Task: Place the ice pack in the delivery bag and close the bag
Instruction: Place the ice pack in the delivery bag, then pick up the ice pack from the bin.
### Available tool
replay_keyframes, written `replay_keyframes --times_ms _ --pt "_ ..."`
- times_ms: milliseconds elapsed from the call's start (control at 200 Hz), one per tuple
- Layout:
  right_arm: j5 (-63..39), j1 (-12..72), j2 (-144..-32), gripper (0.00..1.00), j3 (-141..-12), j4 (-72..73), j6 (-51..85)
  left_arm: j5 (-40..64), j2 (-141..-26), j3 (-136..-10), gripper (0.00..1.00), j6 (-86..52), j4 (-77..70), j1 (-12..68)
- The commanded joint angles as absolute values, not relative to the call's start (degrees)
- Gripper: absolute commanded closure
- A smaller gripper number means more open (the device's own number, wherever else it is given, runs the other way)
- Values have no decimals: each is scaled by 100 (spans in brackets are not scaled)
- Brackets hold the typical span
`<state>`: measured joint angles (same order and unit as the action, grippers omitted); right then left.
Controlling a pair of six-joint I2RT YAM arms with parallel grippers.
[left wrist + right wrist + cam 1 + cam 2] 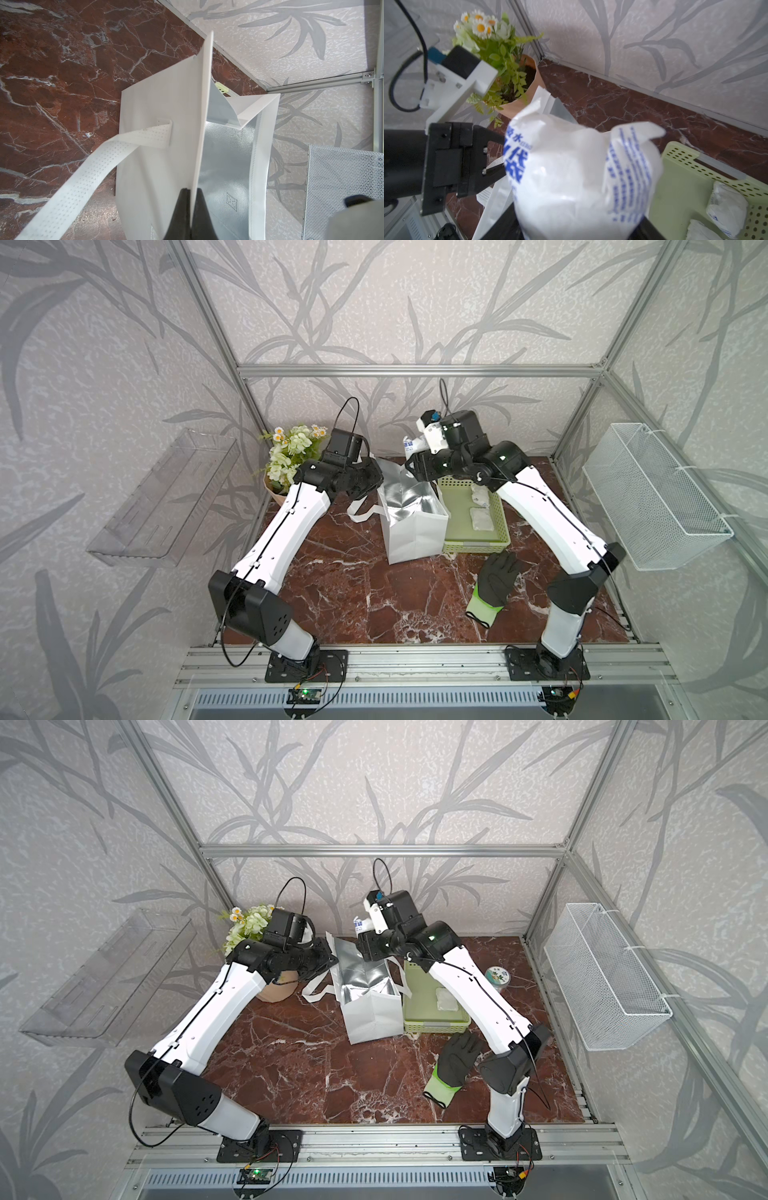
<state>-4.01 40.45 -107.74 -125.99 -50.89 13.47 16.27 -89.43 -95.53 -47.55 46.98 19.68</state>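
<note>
Holding the ice pack (571, 176) clamped in the right jaws, up in the air just beyond the far rim of the delivery bag (411, 539), not yet inside. Pinching that bag's thin white wall with the left jaws, pressed together on it, propping the silver-lined mouth open. Judging by the sagging printed film and loose white fill: soft, floppy, weight apt to shift, probably slick and not light. Take hold across the fat middle rather than by the crinkled sealed corners, prone to slipping or tearing. Treat the bag as light and thin-walled, likely to fold or tip against the green basket (478, 547) just beside it on the counter (353, 593); lower close into the mouth before letting go. Leave the spare packs (482, 519) in the basket alone
</note>
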Motion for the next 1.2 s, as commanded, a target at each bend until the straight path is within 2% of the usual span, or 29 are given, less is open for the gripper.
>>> replay_keyframes --times_ms 0,110,175,235,370,510,710,935,1195 --pt "-328 4120 -11107 42 -12837 -5615 1144 1661 -9006 -9702 100 -4649 4598 1942" --pt "-339 4122 -11366 17 -13373 -6062 1111 1662 -9023 -9703 100 -4632 4597 1942" --pt "-220 4122 -11496 6 -13859 -6379 1028 1661 -9031 -9694 100 -4626 4597 1942" --pt "-76 4119 -11569 0 -14278 -6647 874 1653 -9042 -9694 100 -4615 4597 1942" --pt "561 4025 -11581 1 -14897 -7078 716 1626 -9068 -9700 100 -4592 4614 1934" --pt "866 3571 -11388 1 -14686 -7353 747 1584 -9066 -9703 100 -4562 4619 1926" --pt "1292 2774 -10760 1 -12728 -7003 1095 1547 -9056 -9703 100 -4518 4667 1907" --pt "1007 2043 -9989 0 -9569 -5109 1686 1509 -9011 -9659 100 -4496 4667 1891" --pt "1139 1901 -11057 2 -9088 -4922 2154 1582 -9042 -9677 100 -4499 4633 1881"
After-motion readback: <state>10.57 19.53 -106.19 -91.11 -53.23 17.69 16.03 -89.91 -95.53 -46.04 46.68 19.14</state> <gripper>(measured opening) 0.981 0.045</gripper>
